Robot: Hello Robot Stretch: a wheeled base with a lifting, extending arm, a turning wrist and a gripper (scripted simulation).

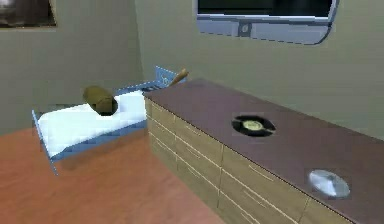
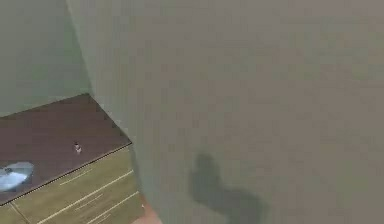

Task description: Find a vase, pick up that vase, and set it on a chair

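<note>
In the forward view a long dresser (image 1: pixel 205 100) with a dark brown top and light wooden drawers runs along the right wall. A dark round dish with something yellowish in it (image 1: pixel 253 125) lies on its top. Nearer, a small pale grey faceted object (image 1: pixel 329 182) lies on the same top. The dresser's end (image 2: pixel 60 135) appears at the arm side view's left, with the pale bluish object (image 2: pixel 14 177) on it and a tiny speck (image 2: pixel 77 148) near its edge.
A low bed (image 1: pixel 85 125) with a blue frame, white mattress and an olive-brown pillow (image 1: pixel 99 98) stands at the back left. A brown stick-like object (image 1: pixel 180 75) rests in front of the headboard. A screen (image 1: pixel 265 20) hangs on the wall above the dresser. The reddish wooden floor (image 1: pixel 100 190) lies free at the front left.
</note>
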